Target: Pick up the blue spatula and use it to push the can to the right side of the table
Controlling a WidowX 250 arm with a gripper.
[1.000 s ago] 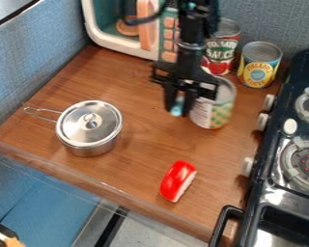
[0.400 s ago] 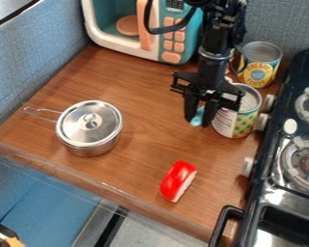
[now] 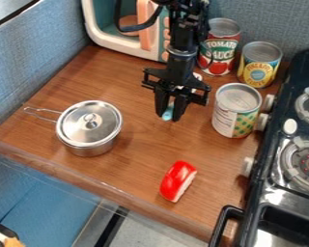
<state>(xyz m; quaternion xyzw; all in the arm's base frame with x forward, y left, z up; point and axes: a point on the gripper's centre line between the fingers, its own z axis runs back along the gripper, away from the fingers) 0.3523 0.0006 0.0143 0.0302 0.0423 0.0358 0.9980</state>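
Upright over the middle of the counter, the black gripper (image 3: 170, 114) is shut on a small light blue object (image 3: 169, 113) that shows between its fingertips. A bit of white and pink (image 3: 196, 82) shows just behind the gripper; whether it belongs to the held object, I cannot tell. To the right, apart from the gripper, stands a can with a green and yellow label (image 3: 236, 111). A lidded silver pot (image 3: 89, 126) sits to the left, and a red and white toy piece (image 3: 178, 181) lies nearer the front edge.
Behind the gripper stand a tomato sauce can (image 3: 219, 47), a yellow and blue can (image 3: 259, 64) and a toy microwave (image 3: 121, 41). A black stove (image 3: 283, 185) with burners and knobs borders the right side. The pot's wire handle points left.
The gripper went right, then back left, with the light blue object between its fingers. The green and yellow can shifted right and slightly toward the front, then stayed put.
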